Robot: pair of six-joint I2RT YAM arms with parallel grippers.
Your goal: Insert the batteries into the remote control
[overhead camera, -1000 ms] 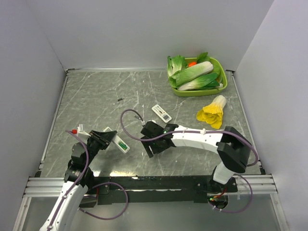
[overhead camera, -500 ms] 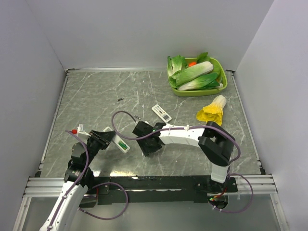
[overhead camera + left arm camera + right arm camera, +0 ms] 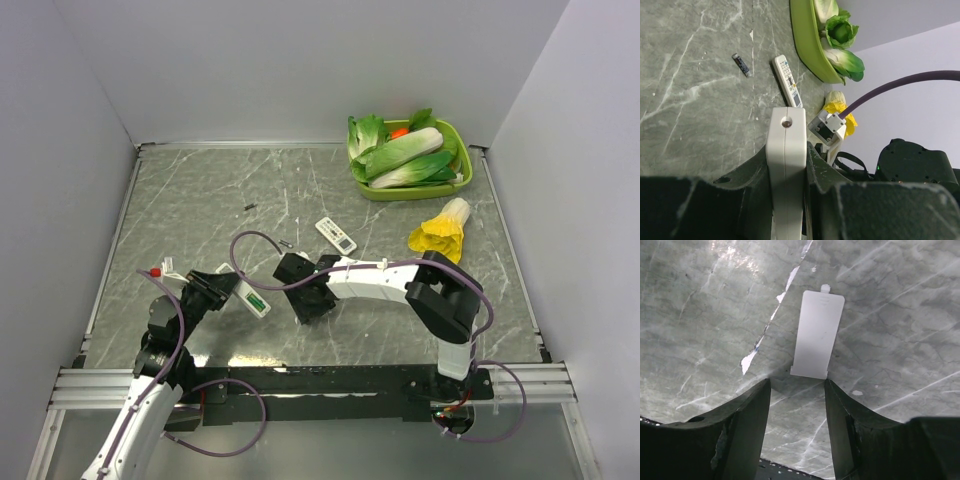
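The left jaws are pressed against the front and back of one remote point(image 3: 786, 140), which is pinched flat between them with its far end sticking out past the tips. In the top view this remote is held low over the near-left part of the surface point(image 3: 200, 200), with its back turned upward. One green battery point(image 3: 254, 298) is seen in its open compartment; whether a second lies beside it cannot be told.

The right jaws are spread, and nothing is gripped by them. They are set low over the surface, just right of the held remote. One white cover point(image 3: 817, 335) is seen lying flat ahead of the gap between them, its near end level with the tips. Whether it is touched by them cannot be told.

Farther out, one other remote point(image 3: 336, 235), with coloured buttons, is laid flat near the middle of the surface. Two small dark specks are counted: one point(image 3: 288, 243) just left of that remote, one point(image 3: 248, 207) farther to the left. One yellow-leaved cabbage point(image 3: 441, 232) is laid to the right. One green tray point(image 3: 462, 183) is placed in the far-right corner and is filled with leafy greens point(image 3: 405, 150), which are too overlapped to be counted.
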